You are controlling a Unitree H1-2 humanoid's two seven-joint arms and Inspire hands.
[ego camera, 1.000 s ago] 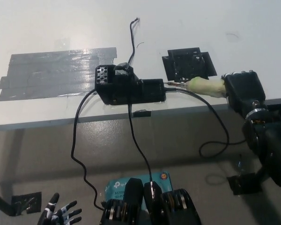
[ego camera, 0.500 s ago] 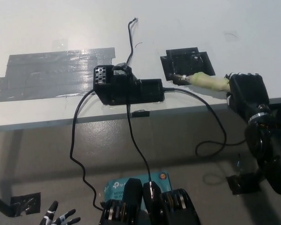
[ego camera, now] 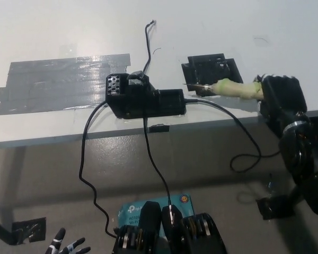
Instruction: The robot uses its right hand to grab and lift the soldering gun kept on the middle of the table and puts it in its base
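My black right hand [ego camera: 282,101] is shut on the soldering gun [ego camera: 230,88], a pale yellow-green handle with a thin metal tip pointing left. The tip hovers over the lower left part of the black tape patch on the white table [ego camera: 212,32]. The gun's black cord runs from the black station box [ego camera: 143,99] in a loop below the table edge. Low at the picture's left corner, the fingertips of my white left hand [ego camera: 68,247] show spread apart, well under the table.
A wide patch of grey tape [ego camera: 63,82] covers the table's left part. Black cables hang from the station box over the front edge toward the floor. A teal box [ego camera: 153,207] lies on the floor below.
My right hand has carried the soldering gun slightly up and right, the tip now lying over the black tape patch's lower edge. The cord loop has shifted right. The left hand sank lower.
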